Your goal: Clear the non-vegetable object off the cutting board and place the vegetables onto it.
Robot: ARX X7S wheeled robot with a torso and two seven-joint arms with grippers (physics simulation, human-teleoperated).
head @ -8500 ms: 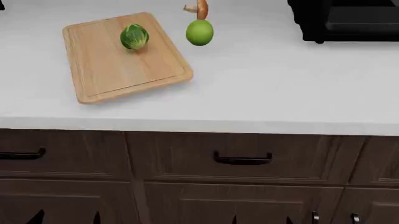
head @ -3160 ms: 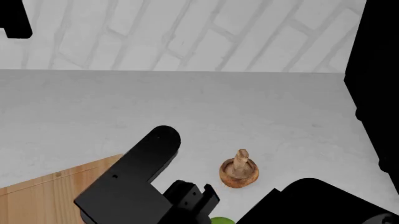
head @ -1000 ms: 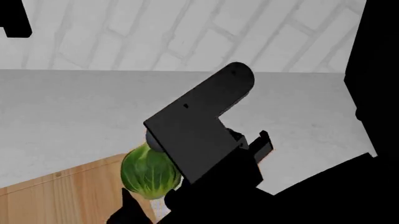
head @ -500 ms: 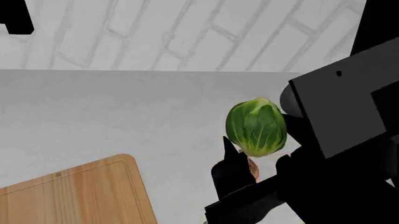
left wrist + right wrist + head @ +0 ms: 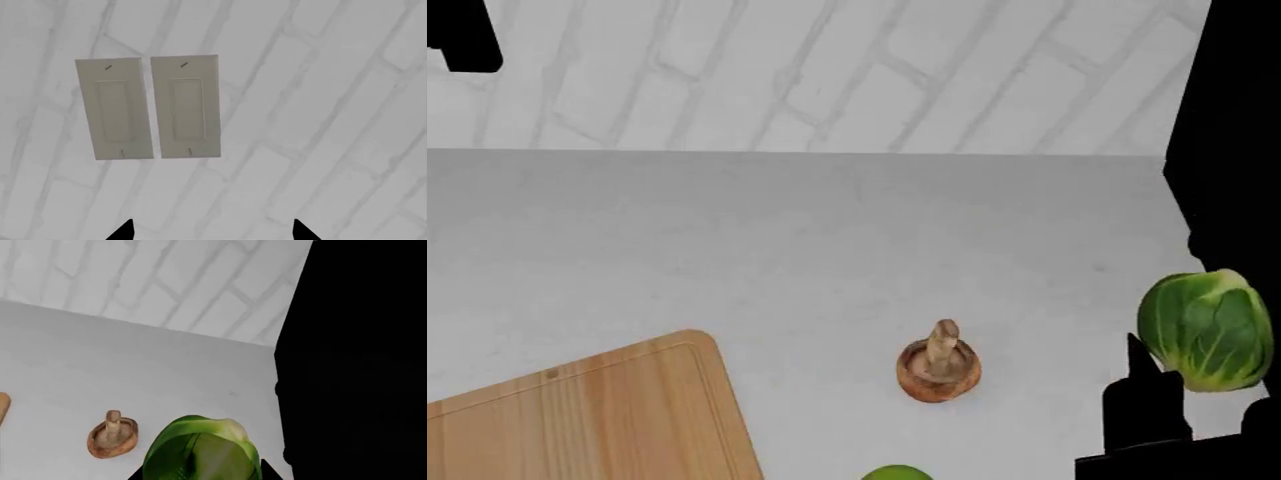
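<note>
Right gripper (image 5: 1214,400) clamped on leafy sprout (image 5: 1206,330) above counter, mushroom (image 5: 938,366) beside bare cutting board (image 5: 587,420), left gripper (image 5: 212,231) spread apart

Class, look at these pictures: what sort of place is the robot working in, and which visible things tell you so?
Probably a kitchen: a white worktop against a white brick wall, with a wooden cutting board, a mushroom and a leafy green ball held in the right gripper.

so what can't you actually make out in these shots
- Right end effector, head view: mostly cut off by the frame's corner; only one dark finger shows beside the leafy ball.
- Lime-green ball, head view: just its top shows above the bottom edge.
- Cutting board, head view: cut by the left and bottom edges.
- Left end effector, left wrist view: only two fingertips show, facing the wall.
</note>
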